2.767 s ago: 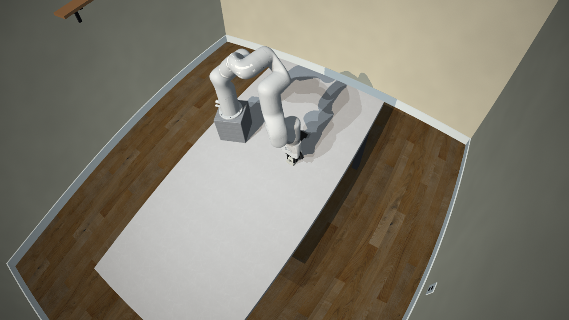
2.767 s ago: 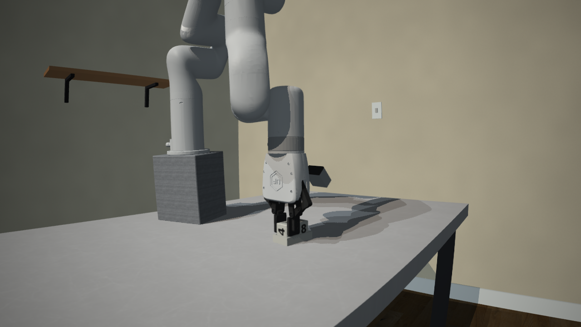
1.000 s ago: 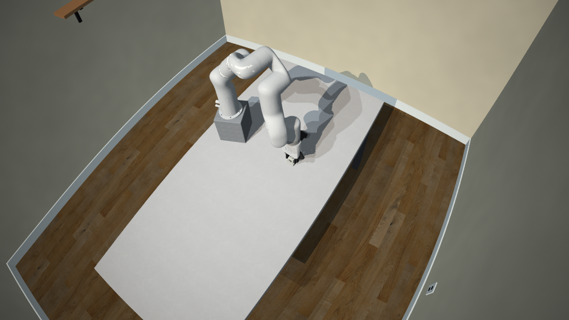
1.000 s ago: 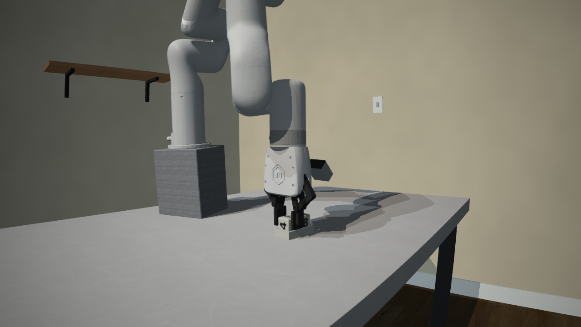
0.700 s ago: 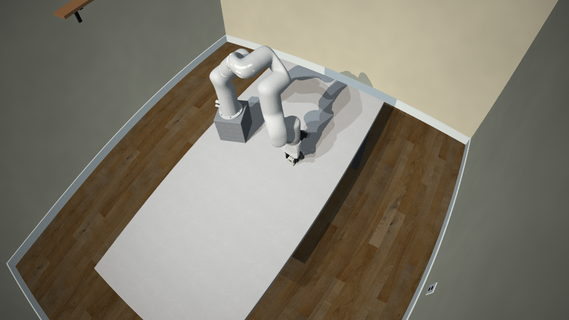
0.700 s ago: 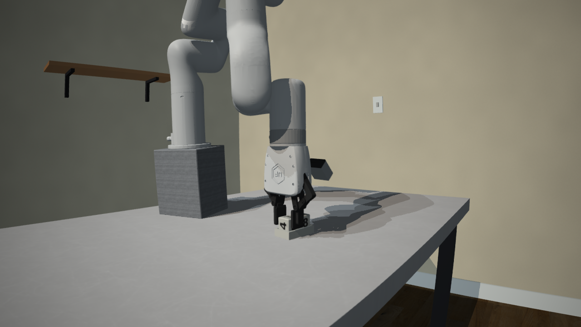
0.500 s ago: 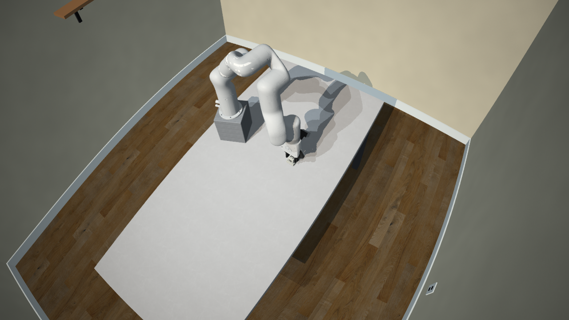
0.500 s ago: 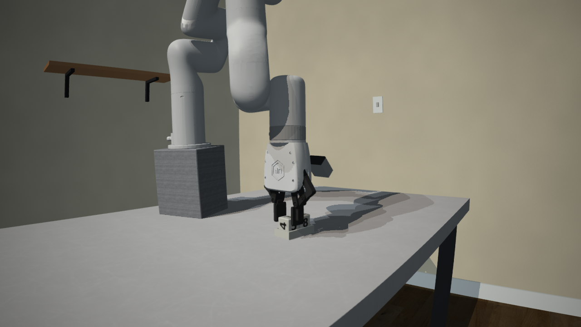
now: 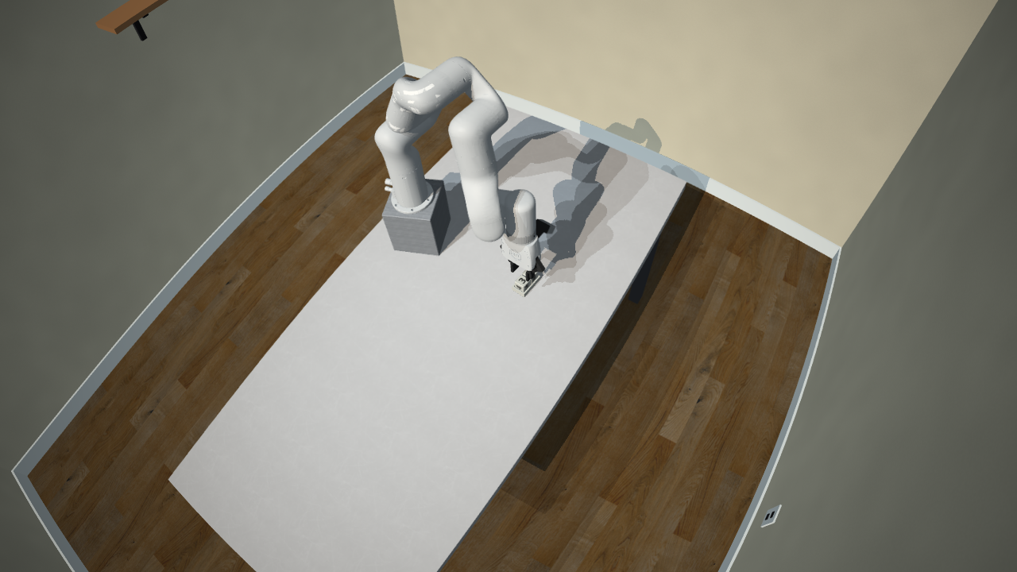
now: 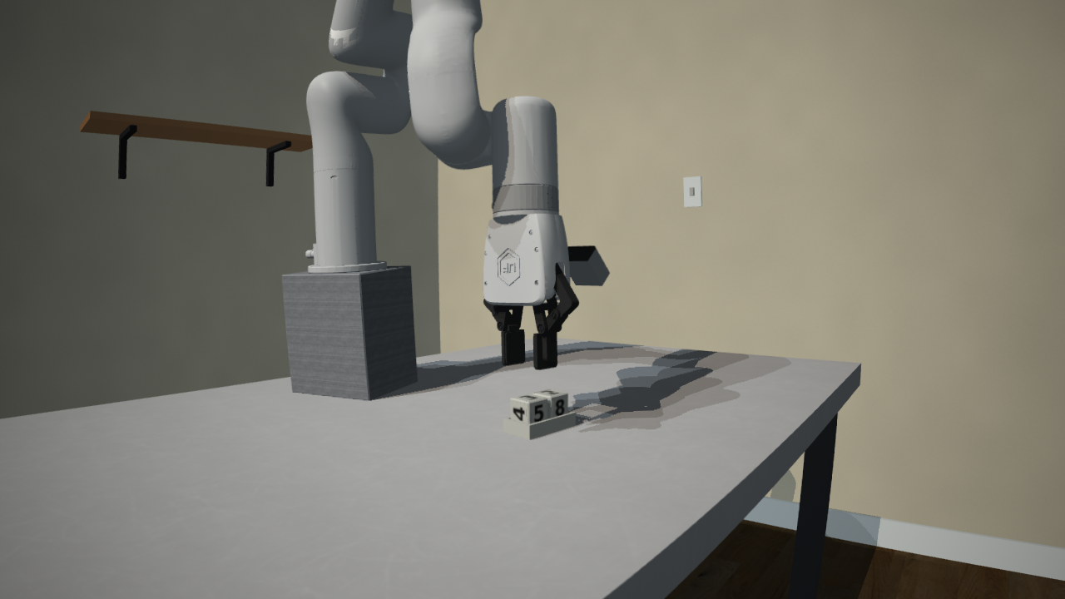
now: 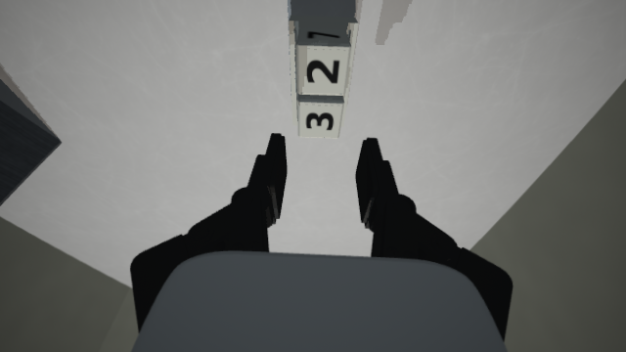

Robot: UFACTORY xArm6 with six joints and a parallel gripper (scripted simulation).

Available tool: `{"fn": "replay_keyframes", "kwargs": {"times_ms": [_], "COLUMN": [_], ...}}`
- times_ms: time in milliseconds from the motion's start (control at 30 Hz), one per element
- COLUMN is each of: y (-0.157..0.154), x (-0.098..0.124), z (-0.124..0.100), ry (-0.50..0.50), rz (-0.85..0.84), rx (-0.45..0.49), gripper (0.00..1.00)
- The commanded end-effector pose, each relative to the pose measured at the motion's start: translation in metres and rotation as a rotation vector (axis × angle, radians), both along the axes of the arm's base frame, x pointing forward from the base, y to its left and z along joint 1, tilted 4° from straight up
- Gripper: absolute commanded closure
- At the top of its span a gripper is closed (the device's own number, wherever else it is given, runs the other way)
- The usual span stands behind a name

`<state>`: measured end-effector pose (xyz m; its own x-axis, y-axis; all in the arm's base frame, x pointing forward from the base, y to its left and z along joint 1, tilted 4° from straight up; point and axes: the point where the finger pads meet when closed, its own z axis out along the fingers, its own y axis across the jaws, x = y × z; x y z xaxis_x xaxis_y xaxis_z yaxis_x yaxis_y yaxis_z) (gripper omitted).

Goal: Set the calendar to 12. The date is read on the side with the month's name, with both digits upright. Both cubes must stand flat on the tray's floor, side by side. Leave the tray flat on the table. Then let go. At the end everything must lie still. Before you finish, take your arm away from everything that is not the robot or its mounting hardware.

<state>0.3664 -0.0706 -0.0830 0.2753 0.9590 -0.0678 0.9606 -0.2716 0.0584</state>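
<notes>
Where the near cube (image 10: 527, 409) and far cube (image 10: 553, 404) stand side by side in the tray (image 10: 554, 425), right of centre on the worktop (image 10: 298, 484), they look small, rigid, light and smooth-faced, so each likely wants a square pinch on two opposite flat sides. Beyond and above them, the gripper (image 10: 529, 363) hangs with jaws about half open, holding nothing.

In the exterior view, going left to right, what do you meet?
Wall shelf → grey pedestal under the arm → open pincer hanging above the table → calendar cubes in their tray → wall switch → table leg.
</notes>
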Motion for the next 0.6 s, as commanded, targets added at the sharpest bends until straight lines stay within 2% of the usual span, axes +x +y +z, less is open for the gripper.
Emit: {"fn": "replay_keyframes", "kwargs": {"times_ms": [0,233,267,567], "y": [0.001,0.001,0.001,0.001], "x": [0.0,0.0,0.0,0.0], "z": [0.022,0.033,0.033,0.033], "ry": [0.025,0.025,0.025,0.025], "rz": [0.0,0.0,0.0,0.0], "rx": [0.021,0.021,0.021,0.021], "gripper": [0.51,0.51,0.0,0.0]}}
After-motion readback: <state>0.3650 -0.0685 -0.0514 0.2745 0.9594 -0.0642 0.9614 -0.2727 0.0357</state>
